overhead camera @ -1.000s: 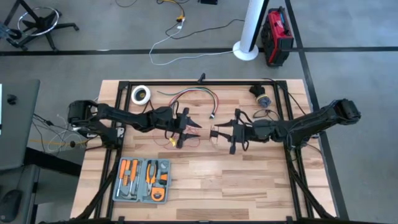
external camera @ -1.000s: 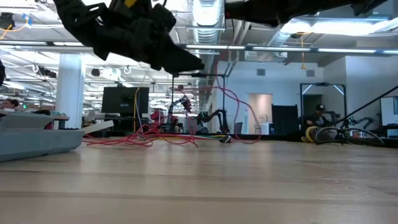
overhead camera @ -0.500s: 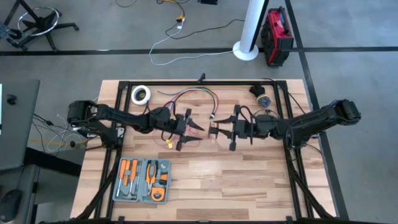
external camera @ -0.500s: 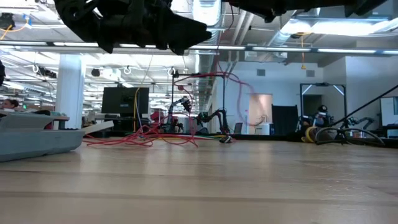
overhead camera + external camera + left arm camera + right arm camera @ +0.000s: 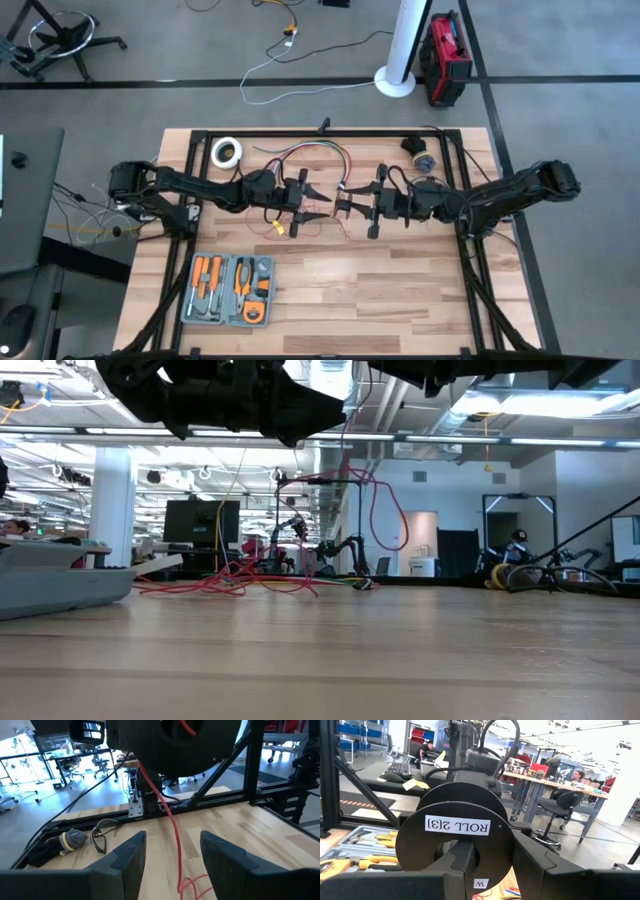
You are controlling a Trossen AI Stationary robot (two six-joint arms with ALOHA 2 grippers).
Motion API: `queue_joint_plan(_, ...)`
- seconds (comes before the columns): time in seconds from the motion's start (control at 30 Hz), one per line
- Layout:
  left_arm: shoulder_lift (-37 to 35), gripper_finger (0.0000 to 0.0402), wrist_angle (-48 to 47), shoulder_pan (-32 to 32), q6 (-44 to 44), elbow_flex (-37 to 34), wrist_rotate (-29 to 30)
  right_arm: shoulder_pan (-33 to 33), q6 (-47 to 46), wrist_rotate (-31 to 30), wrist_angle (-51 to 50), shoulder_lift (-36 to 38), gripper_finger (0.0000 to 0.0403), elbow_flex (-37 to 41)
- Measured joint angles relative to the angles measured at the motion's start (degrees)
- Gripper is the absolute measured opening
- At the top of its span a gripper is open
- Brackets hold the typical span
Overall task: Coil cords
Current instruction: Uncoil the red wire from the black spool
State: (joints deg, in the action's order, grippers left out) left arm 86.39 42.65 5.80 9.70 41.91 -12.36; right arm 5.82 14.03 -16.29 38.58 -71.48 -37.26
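Observation:
The cord is a thin red wire. Most of it lies in a loose tangle [image 5: 288,222] on the table's middle, and a slack loop of it [image 5: 388,510] hangs in the air below the grippers. My left gripper [image 5: 318,195] and right gripper [image 5: 342,204] face each other a short way apart above the table's middle. My left gripper stands open; my right gripper is closed on a black spool. In the left wrist view the wire [image 5: 170,820] runs down between my left gripper's [image 5: 172,855] spread fingers. I cannot tell whether it touches them. My right gripper [image 5: 494,865] looks onto the left arm's wrist. The red wire hangs from the black spool in my right gripper, as the left wrist view shows. The spool hides where the wire rests. From there the wire hangs slack [image 5: 176,845] down to the tangle on the table.
A grey case of orange-handled tools [image 5: 230,290] lies near the front left. A tape roll [image 5: 227,152], a bundle of coloured leads [image 5: 312,152] and dark small items [image 5: 424,160] lie along the far side. A black frame [image 5: 330,133] borders the table.
My right gripper has gone slightly toward the far edge. My left gripper has risen a little. The hanging part of the red wire has been drawn higher above the table; the tangle has stayed.

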Motion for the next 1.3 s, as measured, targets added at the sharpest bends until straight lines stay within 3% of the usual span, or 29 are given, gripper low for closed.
queue_joint_plan(0.5,0.02,0.0178,1.23,0.02,-3.94,1.28,1.99,-0.81,1.09,-0.09,1.39,0.0,0.0108,-0.02)
queue_joint_plan(0.73,7.07,0.0178,1.49,0.2,-4.85,4.72,2.23,-0.79,1.53,-0.07,2.55,0.0,0.0108,-0.04)
queue_joint_plan(0.97,9.48,0.0173,1.66,1.17,-4.63,6.99,2.14,-0.3,1.55,-0.09,1.91,-0.01,0.0108,-0.04)
queue_joint_plan(1.1,9.33,0.0138,1.78,1.88,-5.23,7.03,2.44,-0.15,1.69,-0.07,1.98,-0.01,0.0108,-0.04)
queue_joint_plan(1.3,9.35,0.0035,1.05,2.29,-6.1,7.03,2.75,-0.17,1.61,-0.17,1.74,0.0,0.0108,-0.04)
